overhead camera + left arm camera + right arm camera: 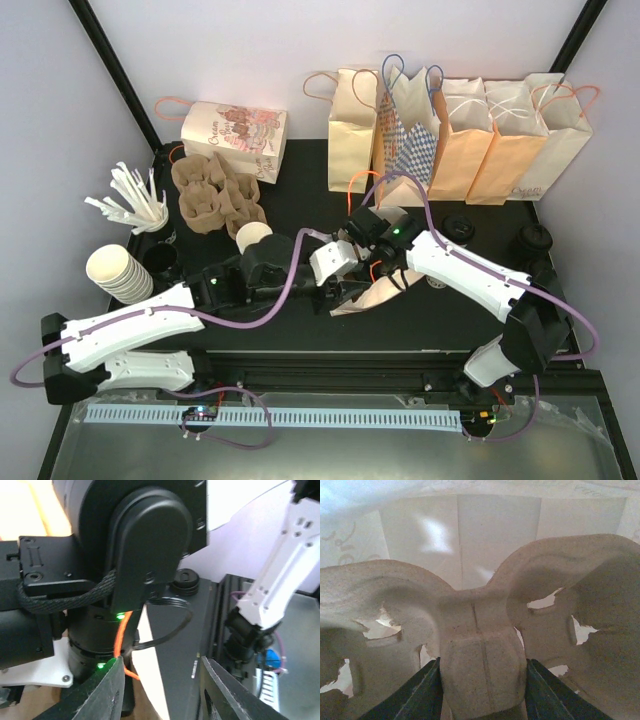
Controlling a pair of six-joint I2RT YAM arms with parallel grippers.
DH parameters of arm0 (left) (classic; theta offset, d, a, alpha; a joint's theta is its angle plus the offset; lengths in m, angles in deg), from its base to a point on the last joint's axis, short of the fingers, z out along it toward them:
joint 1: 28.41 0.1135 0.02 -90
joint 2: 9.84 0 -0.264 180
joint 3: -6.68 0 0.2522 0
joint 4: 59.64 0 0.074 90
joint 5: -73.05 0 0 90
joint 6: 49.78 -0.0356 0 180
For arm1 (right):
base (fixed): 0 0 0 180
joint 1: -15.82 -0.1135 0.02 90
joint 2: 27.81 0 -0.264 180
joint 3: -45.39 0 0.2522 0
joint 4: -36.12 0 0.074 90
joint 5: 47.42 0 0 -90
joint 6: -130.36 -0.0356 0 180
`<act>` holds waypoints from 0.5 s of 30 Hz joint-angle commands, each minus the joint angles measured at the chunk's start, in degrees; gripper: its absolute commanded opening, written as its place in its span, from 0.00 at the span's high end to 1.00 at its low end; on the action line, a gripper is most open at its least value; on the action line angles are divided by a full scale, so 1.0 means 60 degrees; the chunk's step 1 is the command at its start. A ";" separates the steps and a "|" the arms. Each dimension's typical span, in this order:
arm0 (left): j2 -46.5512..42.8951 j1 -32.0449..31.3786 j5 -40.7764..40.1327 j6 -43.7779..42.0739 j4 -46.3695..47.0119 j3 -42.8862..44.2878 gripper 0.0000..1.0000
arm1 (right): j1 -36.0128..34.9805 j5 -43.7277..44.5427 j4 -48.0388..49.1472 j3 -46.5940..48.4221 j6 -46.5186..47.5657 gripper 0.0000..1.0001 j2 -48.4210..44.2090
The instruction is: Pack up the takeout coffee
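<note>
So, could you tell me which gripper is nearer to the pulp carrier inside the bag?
Right. The right gripper clamps the pulp carrier between its fingers inside the bag; the left gripper is open outside, at the bag's edge.

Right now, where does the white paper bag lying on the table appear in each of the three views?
Top external: the bag lies just below and right of centre.
Left wrist: the bag shows as a pale strip, bottom centre.
Right wrist: the bag's white inside fills the top, behind the pulp carrier.
Shared landmark: the right arm's green light, in top external and left wrist.
</note>
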 commanded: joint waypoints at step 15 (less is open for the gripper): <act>0.1192 -0.0105 -0.1072 -0.1016 0.2792 -0.0513 0.61 | -0.0061 -0.0213 0.0156 0.0215 0.0077 0.54 -0.0066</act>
